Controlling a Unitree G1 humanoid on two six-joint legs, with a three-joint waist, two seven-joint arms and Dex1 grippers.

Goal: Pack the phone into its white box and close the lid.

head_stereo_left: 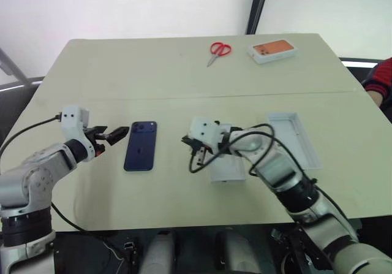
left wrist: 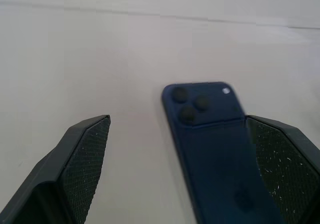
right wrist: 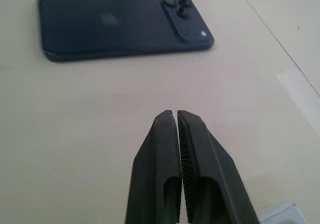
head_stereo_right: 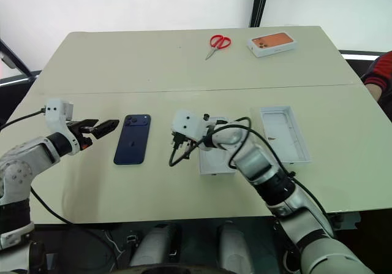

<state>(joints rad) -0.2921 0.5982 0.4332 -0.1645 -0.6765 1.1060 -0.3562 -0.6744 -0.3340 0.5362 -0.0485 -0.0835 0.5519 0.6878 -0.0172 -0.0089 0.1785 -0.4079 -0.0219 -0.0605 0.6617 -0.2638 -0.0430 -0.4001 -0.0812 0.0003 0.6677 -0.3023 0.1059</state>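
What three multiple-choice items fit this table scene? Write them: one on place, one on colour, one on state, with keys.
1. Where does the phone lie?
A. between the two claws
B. inside a box
C. beside the scissors

2. What colour are the scissors' handles?
A. blue
B. red
C. green

3. How does the right claw stand?
A. wide open
B. shut on the phone
C. shut, empty

Key: A, the phone sits on the table between left claw and right; B, red loops at the far side; C, its fingers meet with nothing between.
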